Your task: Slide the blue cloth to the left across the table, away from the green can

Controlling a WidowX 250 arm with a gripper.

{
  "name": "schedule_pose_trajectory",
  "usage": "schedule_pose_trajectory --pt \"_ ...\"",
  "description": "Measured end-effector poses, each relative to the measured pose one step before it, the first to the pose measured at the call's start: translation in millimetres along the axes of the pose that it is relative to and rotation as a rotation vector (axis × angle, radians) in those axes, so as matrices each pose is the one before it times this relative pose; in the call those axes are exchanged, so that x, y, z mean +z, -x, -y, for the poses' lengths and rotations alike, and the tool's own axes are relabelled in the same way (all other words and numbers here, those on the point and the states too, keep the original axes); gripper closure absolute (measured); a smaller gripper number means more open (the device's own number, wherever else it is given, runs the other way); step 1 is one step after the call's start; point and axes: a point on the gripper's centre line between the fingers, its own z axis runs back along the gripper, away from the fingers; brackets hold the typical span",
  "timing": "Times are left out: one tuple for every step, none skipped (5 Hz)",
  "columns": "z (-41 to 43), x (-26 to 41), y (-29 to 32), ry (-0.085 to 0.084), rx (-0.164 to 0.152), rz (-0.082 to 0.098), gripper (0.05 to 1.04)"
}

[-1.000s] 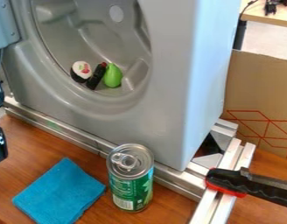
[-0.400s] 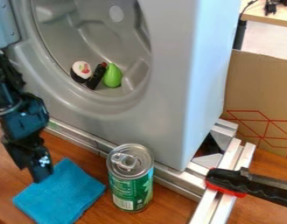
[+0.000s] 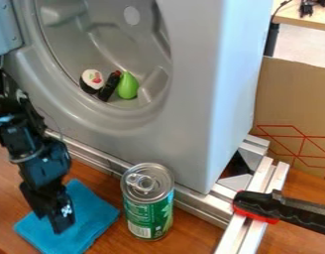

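Black two-finger gripper (image 3: 51, 224) hangs at lower left, arm slanting in from the left edge. Its tip is over the blue folded cloth (image 3: 95, 216); contact or slight gap, cannot tell. Whether released or clenched: released.

Cloth lies flat on the wood-grain tabletop (image 3: 111, 191), partly hidden by the gripper. Just right of it, an upright drink can (image 3: 149, 211), silver top with pull tab, green label.

Behind the can: a metal rail (image 3: 92, 158) along the foot of a large grey molded housing (image 3: 185, 129) with a rounded recess. Low in the recess, three small items side by side: toy sushi roll (image 3: 92, 81), white face with red and green; dark slim object (image 3: 109, 86), red at its upper end; green pear-shaped toy (image 3: 127, 86).

Lower right: clamp (image 3: 258, 204), black handle, red underside, over pale metal bars (image 3: 263, 181). Cardboard panel (image 3: 291, 104) with red lines stands beyond.
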Motion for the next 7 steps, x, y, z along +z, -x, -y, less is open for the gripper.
schedule_pose_trajectory --pt "-2.30 -10.65 -0.27 -0.0183 0.0088 -0.0142 0.085" --pt "-7.29 -6.98 0.53 -0.0207 0.0166 -0.0202 0.085" --pt "-18.81 1.16 -4.87 -0.0639 0.0446 -0.0292 0.085" --pt "-34.97 2.12 -2.63 -0.1341 0.0928 0.0087 0.085" --pt "-42.76 3.37 2.54 -0.1850 0.1188 -0.0406 0.082" --pt "-30.54 -5.38 4.79 -0.0983 0.0721 -0.0557 0.082" --pt "-17.31 -5.97 4.57 -0.0185 0.0377 -0.0489 0.082"
